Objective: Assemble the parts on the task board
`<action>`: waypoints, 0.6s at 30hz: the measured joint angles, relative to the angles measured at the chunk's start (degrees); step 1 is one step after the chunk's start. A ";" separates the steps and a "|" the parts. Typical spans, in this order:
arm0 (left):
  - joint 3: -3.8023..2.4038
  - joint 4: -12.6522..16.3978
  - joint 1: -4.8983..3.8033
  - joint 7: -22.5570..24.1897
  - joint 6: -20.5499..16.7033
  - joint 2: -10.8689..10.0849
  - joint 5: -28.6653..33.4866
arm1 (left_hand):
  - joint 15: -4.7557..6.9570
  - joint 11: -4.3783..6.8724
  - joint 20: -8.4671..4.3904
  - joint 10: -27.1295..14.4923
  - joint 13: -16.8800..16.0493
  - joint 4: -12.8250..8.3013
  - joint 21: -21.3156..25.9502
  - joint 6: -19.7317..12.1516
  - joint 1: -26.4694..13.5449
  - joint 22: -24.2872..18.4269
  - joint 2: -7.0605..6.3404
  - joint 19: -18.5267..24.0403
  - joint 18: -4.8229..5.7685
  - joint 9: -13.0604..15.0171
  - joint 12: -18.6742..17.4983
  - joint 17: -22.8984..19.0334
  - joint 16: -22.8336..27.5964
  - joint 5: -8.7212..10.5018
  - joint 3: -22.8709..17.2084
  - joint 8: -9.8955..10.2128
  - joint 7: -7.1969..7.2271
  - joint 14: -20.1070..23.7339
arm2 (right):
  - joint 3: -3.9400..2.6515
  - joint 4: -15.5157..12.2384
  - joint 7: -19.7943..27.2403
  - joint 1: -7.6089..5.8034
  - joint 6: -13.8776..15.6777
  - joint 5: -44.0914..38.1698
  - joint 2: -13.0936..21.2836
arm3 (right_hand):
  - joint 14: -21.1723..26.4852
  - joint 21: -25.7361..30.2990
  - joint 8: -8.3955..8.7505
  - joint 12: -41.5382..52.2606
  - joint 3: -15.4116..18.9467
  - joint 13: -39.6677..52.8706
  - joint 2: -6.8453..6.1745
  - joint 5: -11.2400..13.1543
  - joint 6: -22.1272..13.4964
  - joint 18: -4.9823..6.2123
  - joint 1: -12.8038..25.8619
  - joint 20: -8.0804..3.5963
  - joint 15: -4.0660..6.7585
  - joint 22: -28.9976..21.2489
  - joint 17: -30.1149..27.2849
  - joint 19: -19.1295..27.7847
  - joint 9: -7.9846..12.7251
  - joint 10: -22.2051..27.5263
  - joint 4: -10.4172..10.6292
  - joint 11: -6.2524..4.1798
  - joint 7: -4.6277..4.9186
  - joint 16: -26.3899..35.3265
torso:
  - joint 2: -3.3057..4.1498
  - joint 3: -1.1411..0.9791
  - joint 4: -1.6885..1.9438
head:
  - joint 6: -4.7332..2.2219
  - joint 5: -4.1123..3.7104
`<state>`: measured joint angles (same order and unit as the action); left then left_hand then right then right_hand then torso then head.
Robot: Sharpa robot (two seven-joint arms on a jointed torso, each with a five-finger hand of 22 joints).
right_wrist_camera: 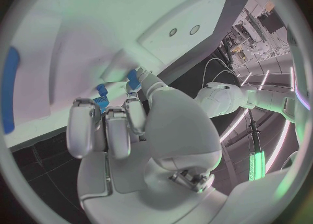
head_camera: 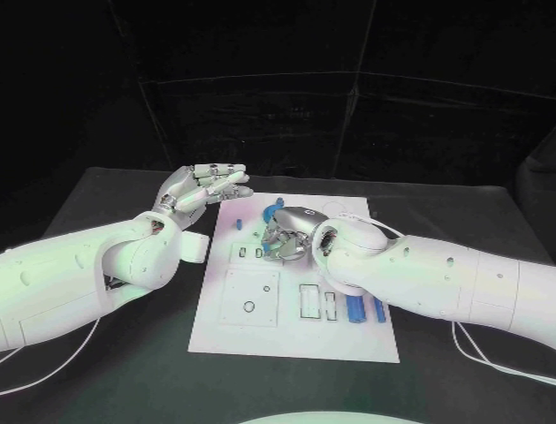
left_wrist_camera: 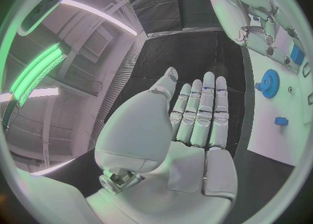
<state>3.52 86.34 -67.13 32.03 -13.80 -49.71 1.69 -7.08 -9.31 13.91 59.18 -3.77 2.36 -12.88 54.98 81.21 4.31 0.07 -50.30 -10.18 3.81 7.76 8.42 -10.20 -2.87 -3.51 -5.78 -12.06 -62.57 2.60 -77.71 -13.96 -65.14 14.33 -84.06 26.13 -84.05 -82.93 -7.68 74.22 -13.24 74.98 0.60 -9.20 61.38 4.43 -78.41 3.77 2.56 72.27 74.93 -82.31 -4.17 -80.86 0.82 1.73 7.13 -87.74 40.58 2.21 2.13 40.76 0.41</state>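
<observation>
Blue gear (left_wrist_camera: 268, 82) beside right hand (left_wrist_camera: 261, 23)

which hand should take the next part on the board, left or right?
Right, probably. The right hand is already over the task board, fingers curled down by the small blue parts. The left hand is flat, holding nothing, off the board's edge.

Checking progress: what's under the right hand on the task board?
The right hand hovers over the task board; a blue part shows by its fingertips. The hand grips it.
</observation>
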 measured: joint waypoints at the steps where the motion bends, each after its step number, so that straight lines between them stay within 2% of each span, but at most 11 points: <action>1: 0.00 0.00 0.00 0.00 0.00 0.00 0.00 | 0.00 0.00 0.00 0.00 0.00 0.00 0.00 0.00 0.00 0.00 0.00 0.00 0.00 0.00 0.00 0.00 0.00 0.00 0.00 0.00 0.00 0.00 | -0.01 -0.02 0.00 -0.01 -0.09 0.01 0.02 | 0.00 0.00 0.01 0.00 -0.03 0.00 0.00 0.00 0.00 0.00 0.00 0.00 0.00 0.00 0.00 0.00 0.00 0.00 -0.03 0.00 0.00 0.00 | 0.00 0.00 0.01 | 0.02 -0.02; 3: 0.00 -0.01 0.00 -0.01 0.00 -0.02 0.00 | 0.00 0.00 0.00 0.00 0.00 0.00 0.00 0.00 0.00 0.00 0.00 0.00 0.00 0.00 0.00 0.00 0.00 0.00 0.00 0.00 0.00 0.00 | -0.02 -0.09 0.00 -0.03 -0.28 0.01 0.06 | 0.00 0.00 0.05 -0.05 -0.17 0.00 -0.08 0.00 0.00 0.00 0.08 0.00 0.00 0.00 0.00 0.00 0.00 0.23 -0.18 -0.19 0.00 0.00 | 0.00 0.00 0.01 | 0.05 -0.05; 8: 0.00 -0.02 0.00 -0.02 0.00 -0.04 0.01 | 0.00 0.00 0.00 0.00 0.00 0.00 0.00 0.00 0.00 0.00 0.00 0.00 0.00 0.00 0.00 -0.01 0.00 0.00 0.00 0.00 0.00 0.00 | -0.03 -0.59 -0.24 -0.03 -0.81 -0.49 0.27 | 0.12 0.00 0.91 -3.13 -0.51 -1.95 -1.19 0.00 -0.13 0.00 1.19 0.01 -0.15 -0.11 0.00 0.01 -0.41 2.44 -0.03 0.49 0.03 0.00 | 0.00 0.00 0.02 | 0.08 -0.09; 11: 0.00 -0.02 0.00 -0.03 0.01 -0.05 0.02 | 0.00 0.00 0.00 0.00 0.00 0.00 0.00 0.00 0.00 0.01 0.00 0.00 0.00 0.00 0.00 -0.01 0.00 0.00 0.00 0.00 0.00 0.00 | 0.00 -0.95 -0.55 0.08 -1.02 -1.29 0.42 | 0.01 0.00 1.57 -4.40 -0.82 -3.17 -1.66 0.38 -1.48 0.00 1.67 0.21 -0.43 -0.19 -0.01 0.21 -0.32 3.20 0.12 0.93 0.46 0.00 | 0.01 0.00 0.03 | 0.10 -0.08; 18: 0.00 -0.02 0.00 -0.06 0.01 -0.09 0.02 | 0.00 0.00 0.00 0.00 0.00 0.00 0.00 0.00 0.00 0.01 0.00 0.00 0.00 0.00 0.00 -0.01 0.00 0.00 0.00 0.00 0.00 0.00 | 0.03 -1.30 -1.19 0.21 -1.23 -2.88 0.64 | 0.21 0.00 1.76 -4.63 -0.97 -3.33 -1.94 0.38 -1.67 0.00 1.97 0.21 -0.62 -0.19 -0.01 0.21 0.14 3.19 0.27 0.92 0.64 0.00 | 0.02 0.00 0.03 | 0.11 -0.07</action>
<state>3.52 86.32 -67.13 31.97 -13.79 -49.80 1.71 -7.08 -9.31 13.91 59.18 -3.77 2.36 -12.88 54.97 81.21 4.32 0.07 -50.30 -10.18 3.81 7.76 8.41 -10.20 -2.87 -3.51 -5.78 -12.06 -62.57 2.63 -79.02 -15.16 -64.93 13.10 -86.94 26.77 -83.85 -82.93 -5.92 69.59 -14.21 71.65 -1.35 -8.83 59.71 4.44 -76.45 3.98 1.94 72.08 74.92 -82.10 -4.03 -77.67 1.09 2.66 7.77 -87.74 40.60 2.21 2.15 40.87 0.34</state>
